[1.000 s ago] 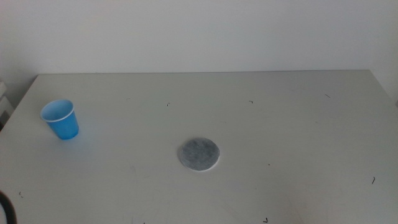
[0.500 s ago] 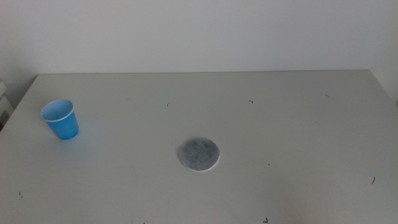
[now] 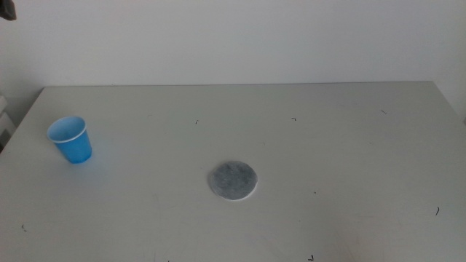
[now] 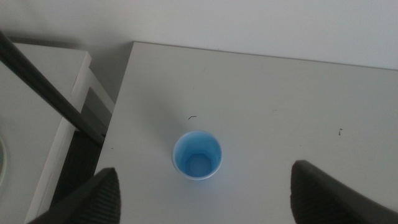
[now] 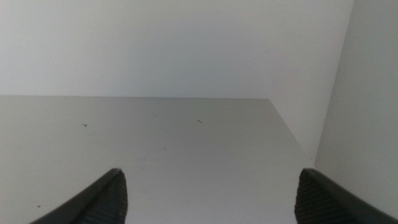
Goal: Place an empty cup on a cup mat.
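Both jaws of left hand (image 4: 205, 196) spread wide, hovering over upright cup (image 4: 197, 155) on desk (image 3: 328, 145), well apart from cup mat (image 3: 233, 180).

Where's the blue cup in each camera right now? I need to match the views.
Middle view: the cup stands upright near the table's left edge, apart from the cup mat.
Left wrist view: the cup lies between the open jaws of the left gripper, seen from above.
Right wrist view: not in it.
Shared landmark: the table's left edge.
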